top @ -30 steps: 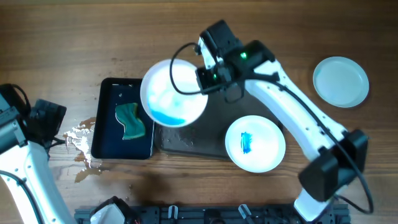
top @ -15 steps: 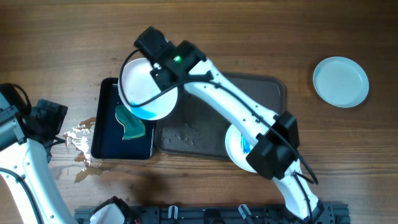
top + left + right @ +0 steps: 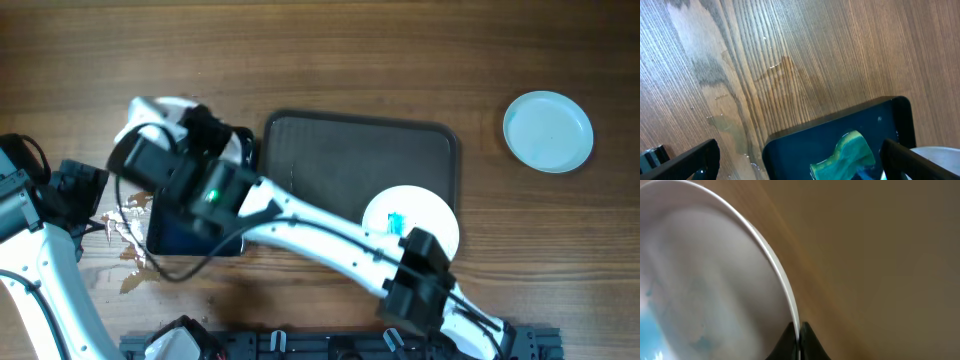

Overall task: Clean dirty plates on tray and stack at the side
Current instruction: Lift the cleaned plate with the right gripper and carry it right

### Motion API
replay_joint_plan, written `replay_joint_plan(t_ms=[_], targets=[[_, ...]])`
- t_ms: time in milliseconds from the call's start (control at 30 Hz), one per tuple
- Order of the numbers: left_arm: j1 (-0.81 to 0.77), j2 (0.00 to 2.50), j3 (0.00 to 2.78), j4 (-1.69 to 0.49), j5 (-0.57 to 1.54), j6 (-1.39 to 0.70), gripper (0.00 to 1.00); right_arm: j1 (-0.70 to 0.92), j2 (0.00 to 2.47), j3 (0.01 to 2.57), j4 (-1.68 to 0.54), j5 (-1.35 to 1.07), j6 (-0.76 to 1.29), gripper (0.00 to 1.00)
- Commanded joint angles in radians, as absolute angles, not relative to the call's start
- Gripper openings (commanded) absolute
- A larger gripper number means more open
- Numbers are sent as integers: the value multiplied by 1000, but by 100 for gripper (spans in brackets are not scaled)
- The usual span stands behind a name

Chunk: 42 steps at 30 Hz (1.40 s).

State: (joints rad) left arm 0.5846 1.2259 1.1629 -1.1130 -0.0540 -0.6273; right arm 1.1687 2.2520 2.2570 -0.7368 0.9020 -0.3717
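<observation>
My right gripper (image 3: 197, 128) is shut on the rim of a white plate (image 3: 150, 110) and holds it in the air over the far left of the table. In the right wrist view the fingers (image 3: 799, 330) pinch the plate's rim (image 3: 715, 280), and pale blue smear shows low on the plate. A second plate (image 3: 410, 228) with a blue smear lies at the near right corner of the large dark tray (image 3: 350, 160). A third plate (image 3: 547, 131), with no blue mark, lies on the table at the far right. My left gripper (image 3: 800, 152) is open and empty near the small black tray.
The small glossy black tray (image 3: 835, 137) holds a green sponge (image 3: 847, 152); in the overhead view my right arm covers most of that tray (image 3: 165, 235). Spilled water (image 3: 125, 225) lies on the wood left of it. My left arm (image 3: 60, 195) is at the left edge.
My right arm has swung the held plate leftward, from over the large tray's left end to over the small black tray. The left arm has not moved.
</observation>
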Motion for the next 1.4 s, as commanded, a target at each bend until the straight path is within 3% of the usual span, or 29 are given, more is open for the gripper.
replay_joint_plan(t_ms=[0,133,467,567,633,700,833,933,1000,1067,1133,1233,1367], targets=[[590,1227,1172,-1116,-45,-641,100,1203,2251,2276,-697,976,-626,5],[590,1227,1172,-1116,-45,-641,100,1212,2252,2276,-687,975,-715,5],[590,1227,1172,-1116,-45,-641,100,1211,2252,2276,-656,1013,-717,5],[590,1227,1172,-1115,-45,-641,100,1196,2252,2276,-722,953,-602,4],[590,1227,1172,-1117,-45,-641,100,1187,2253,2276,-791,1044,-458,4],[590,1227,1172,-1114,-44,-651,100,1168,2248,2276,-899,849,-321,4],[590,1227,1172,-1116,-42,-663,100,1132,2239,2276,-1047,774,-27,4],[590,1227,1172,-1116,-42,-663,100,1089,2234,2276,-1068,476,85,4],[590,1227,1172,-1116,-42,-663,100,1081,2234,2276,-1119,810,199,4],[590,1227,1172,-1116,-42,-663,100,1079,2233,2276,-1123,865,75,4],[590,1227,1172,-1116,-42,-663,100,1080,2231,2276,-1120,765,16,5],[590,1227,1172,-1116,-42,-662,100,1045,2231,2276,-1169,609,263,4],[585,1227,1171,-1116,-41,-663,100,868,2196,2276,-1146,6,368,4]])
